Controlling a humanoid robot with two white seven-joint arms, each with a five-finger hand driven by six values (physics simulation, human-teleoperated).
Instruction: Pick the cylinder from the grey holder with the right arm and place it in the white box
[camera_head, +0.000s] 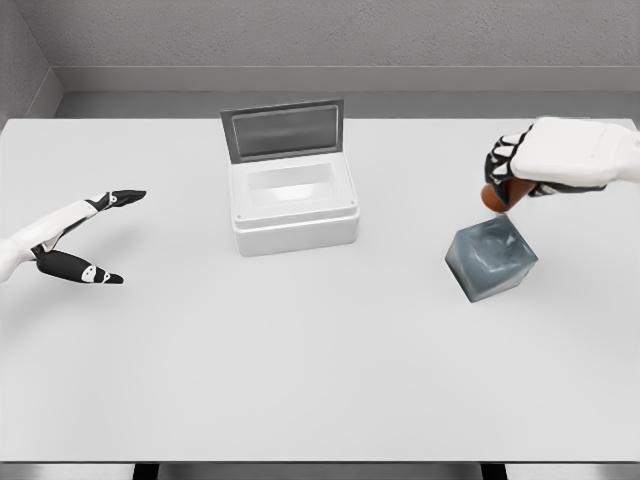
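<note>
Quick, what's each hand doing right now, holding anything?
Left hand: open, holding nothing.
Right hand: closed on the cylinder, above the grey holder.

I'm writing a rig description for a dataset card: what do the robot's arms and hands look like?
Both arms are smooth white shells. The left robot hand has slim black fingers with small white patches. The right robot hand has a boxy white back and black fingers with white segments. No cables or markings show.

Bare table (330, 360) between my right hand (520, 175) at right and white box (293, 205) at upper centre. Box lid (283, 130) upright at rear. Grey holder (490, 258) just below hand.
</note>
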